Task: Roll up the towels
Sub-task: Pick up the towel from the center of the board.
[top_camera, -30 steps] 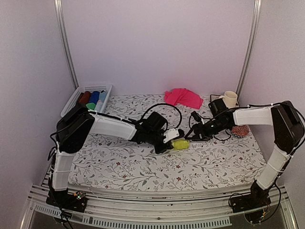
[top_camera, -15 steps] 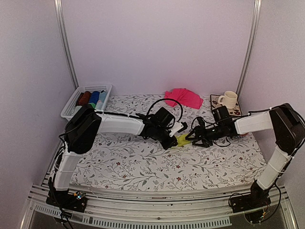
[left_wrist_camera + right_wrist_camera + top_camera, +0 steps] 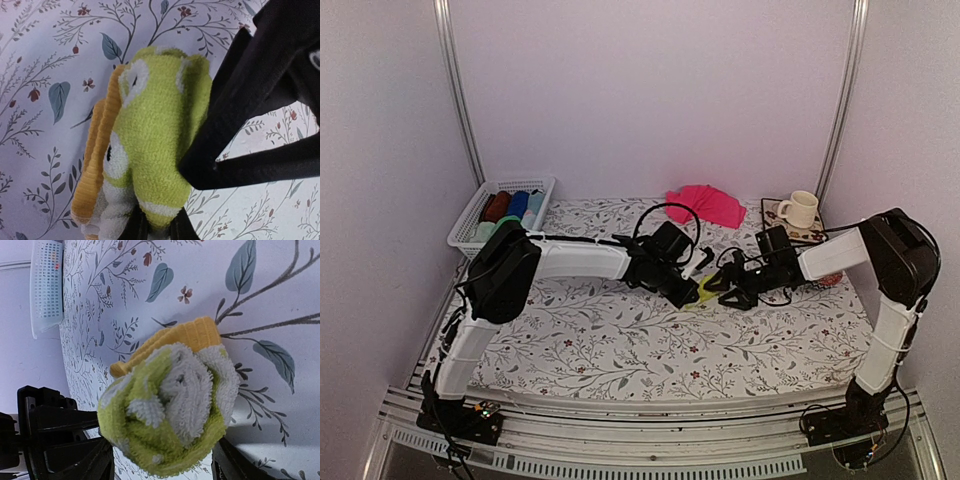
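The rolled lime-yellow towel (image 3: 703,292) is being pinched by the left gripper (image 3: 694,287) at the middle of the table (image 3: 620,350), while the right gripper (image 3: 720,289) is being held wide around it, clamping or not unclear. A tidy set-down is likely being called for next, then the crumpled pink towel (image 3: 705,204) beyond

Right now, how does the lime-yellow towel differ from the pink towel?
The lime-yellow towel is bunched into a roll; the pink towel lies loose and crumpled. The lime-yellow towel is patterned white and orange, the pink towel plain. The left pincer pinches the lime-yellow towel; nothing touches the pink towel. Both are soft cloths.
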You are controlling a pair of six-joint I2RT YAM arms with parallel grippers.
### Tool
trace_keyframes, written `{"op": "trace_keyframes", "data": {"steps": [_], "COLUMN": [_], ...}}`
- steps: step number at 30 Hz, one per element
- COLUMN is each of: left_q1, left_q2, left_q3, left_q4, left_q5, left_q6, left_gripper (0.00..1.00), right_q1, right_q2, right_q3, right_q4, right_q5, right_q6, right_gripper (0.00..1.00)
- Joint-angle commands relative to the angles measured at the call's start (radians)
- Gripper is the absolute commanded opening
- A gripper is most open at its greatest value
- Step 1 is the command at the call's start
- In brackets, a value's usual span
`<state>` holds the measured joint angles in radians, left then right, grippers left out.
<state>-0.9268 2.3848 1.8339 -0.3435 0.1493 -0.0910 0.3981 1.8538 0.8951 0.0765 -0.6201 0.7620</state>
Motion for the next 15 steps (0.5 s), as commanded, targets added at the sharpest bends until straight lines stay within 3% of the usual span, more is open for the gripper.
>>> {"op": "trace_keyframes", "data": {"steps": [1, 12, 15], "left_q1": [-0.010, -0.020, -0.020], "left_q2": [0.084, 0.083, 0.078], "left_q3": [-0.042, -0.060, -0.064], "left_q4": [-0.123, -0.098, -0.090], "left_q5": [-0.030, -0.004, -0.001], "left_q6": [-0.061, -0.069, -0.067], "left_gripper": [0.00, 0.00, 0.00], "right_q1": [0.004, 0.044, 0.050], "right_q2": [0.063, 0.180, 0.200], "right_q3": [0.059, 0.139, 0.143], "right_q4": [0.026, 0.034, 0.046], "right_q5": [0.049, 0.077, 0.076], "right_q6": [0.034, 0.053, 0.056], "right_gripper": [0.67, 0.67, 0.59]}}
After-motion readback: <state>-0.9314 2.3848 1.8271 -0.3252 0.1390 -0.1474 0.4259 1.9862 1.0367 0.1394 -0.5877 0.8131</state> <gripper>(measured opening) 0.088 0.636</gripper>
